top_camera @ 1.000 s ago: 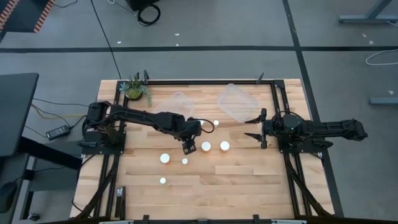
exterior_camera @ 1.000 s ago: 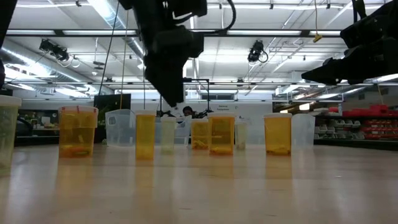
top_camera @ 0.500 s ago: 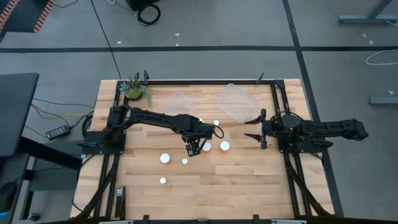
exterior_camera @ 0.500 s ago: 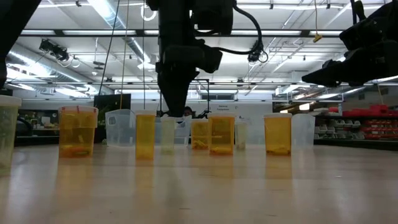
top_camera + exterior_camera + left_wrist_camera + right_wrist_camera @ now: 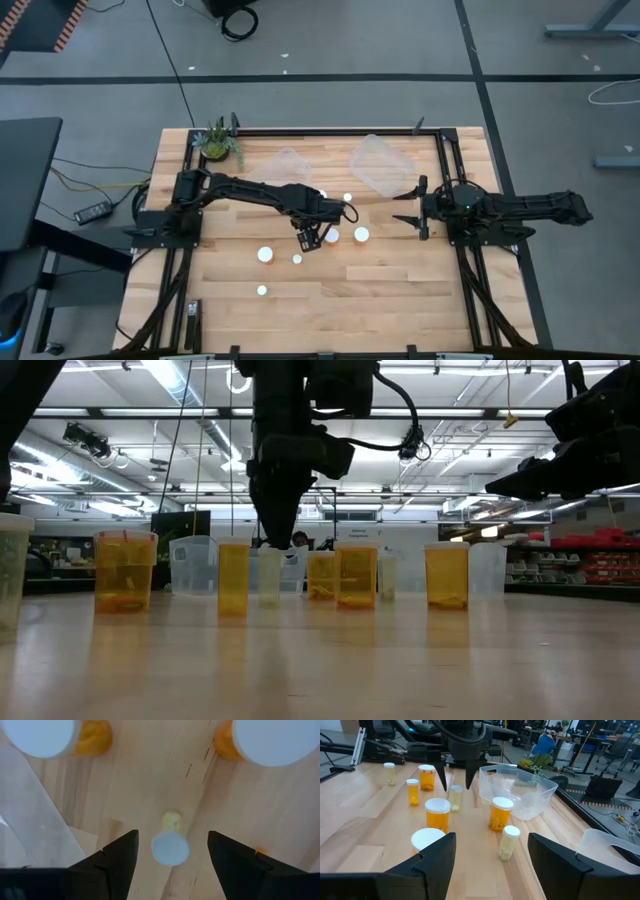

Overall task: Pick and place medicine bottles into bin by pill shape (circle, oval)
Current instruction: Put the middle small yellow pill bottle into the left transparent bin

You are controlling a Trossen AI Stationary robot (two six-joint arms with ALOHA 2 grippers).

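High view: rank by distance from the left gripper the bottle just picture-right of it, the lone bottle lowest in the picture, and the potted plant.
1. The adjacent bottle, right beside the left gripper.
2. The lone bottle, lowest in the picture.
3. The potted plant, far corner.

Left pincer (image 5: 310, 240) spread, pointing down mid-table, right pincer (image 5: 407, 205) spread, idle

White caps top the orange medicine bottles (image 5: 438, 815) and the paler yellowish ones (image 5: 508, 841) on the light wood-grain bench (image 5: 400, 290); black arms, clear bins (image 5: 522, 790), green plant (image 5: 216, 142).
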